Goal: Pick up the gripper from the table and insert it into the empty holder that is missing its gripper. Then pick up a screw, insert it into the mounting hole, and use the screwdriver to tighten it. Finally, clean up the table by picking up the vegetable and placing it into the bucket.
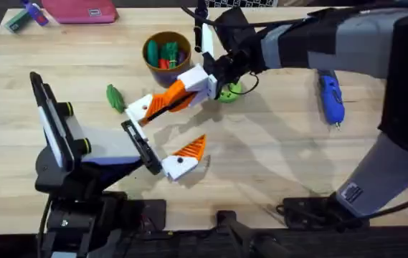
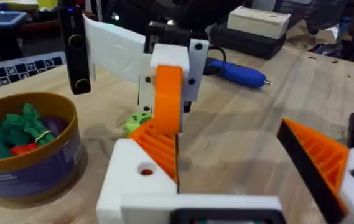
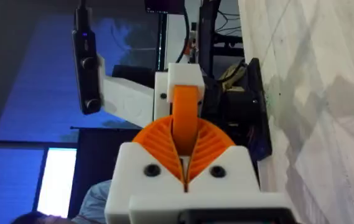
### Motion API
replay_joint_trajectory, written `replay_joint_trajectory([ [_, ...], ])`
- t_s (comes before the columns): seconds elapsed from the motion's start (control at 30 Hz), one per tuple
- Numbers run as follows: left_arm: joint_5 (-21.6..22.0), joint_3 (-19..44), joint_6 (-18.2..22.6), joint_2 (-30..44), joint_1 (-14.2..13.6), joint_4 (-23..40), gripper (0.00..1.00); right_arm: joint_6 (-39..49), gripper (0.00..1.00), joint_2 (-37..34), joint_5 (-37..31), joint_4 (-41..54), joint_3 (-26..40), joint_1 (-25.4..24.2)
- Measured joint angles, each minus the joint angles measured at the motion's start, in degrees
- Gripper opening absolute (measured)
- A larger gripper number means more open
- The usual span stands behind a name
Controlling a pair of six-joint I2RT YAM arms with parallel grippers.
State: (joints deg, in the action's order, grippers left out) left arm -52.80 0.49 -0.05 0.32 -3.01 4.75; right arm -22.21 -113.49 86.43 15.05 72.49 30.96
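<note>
While your right gripper (image 1: pixel 166 102) sits near the middle of the overhead frame, its two orange pads are clamped together on the gripper (image 3: pixel 185 118), with nothing between them. Your left gripper (image 1: pixel 166 136) lies just below it with its fingers spread wide: one white block at centre left beside the clamped pads, the other with its orange pad (image 1: pixel 191 149) lower down. Moving outward, the vegetable (image 1: pixel 115 97) lies on the table (image 1: pixel 275 158) left of centre. Above it, at upper centre, stands the bucket (image 1: pixel 166 54), already holding toy vegetables. A green disc (image 1: pixel 229 91) sits behind the right arm, and the screwdriver (image 1: pixel 330 97) lies at the right.
</note>
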Motion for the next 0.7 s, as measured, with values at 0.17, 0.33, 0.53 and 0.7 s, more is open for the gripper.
replay_joint_trajectory([
  [0.17, 0.0, 0.0, 0.0, 0.0, 0.0, 0.0, 0.986, -0.8, 0.008, 0.0, 0.0, 0.0, 0.1, 0.1],
  [0.33, -0.1, 0.0, 0.0, 0.0, 0.0, 0.0, 0.985, -1.1, 0.008, 0.0, 0.0, 0.0, 0.1, 0.5],
  [0.53, -0.1, 0.0, 0.0, 0.0, 0.0, 0.0, 0.986, -1.1, 0.008, 0.0, 0.0, 0.0, 0.1, 0.5],
  [0.7, 0.0, 0.0, 0.0, 0.0, 0.0, 0.0, 0.985, -1.1, 0.008, 0.0, -0.2, 0.0, 0.1, 0.6],
])
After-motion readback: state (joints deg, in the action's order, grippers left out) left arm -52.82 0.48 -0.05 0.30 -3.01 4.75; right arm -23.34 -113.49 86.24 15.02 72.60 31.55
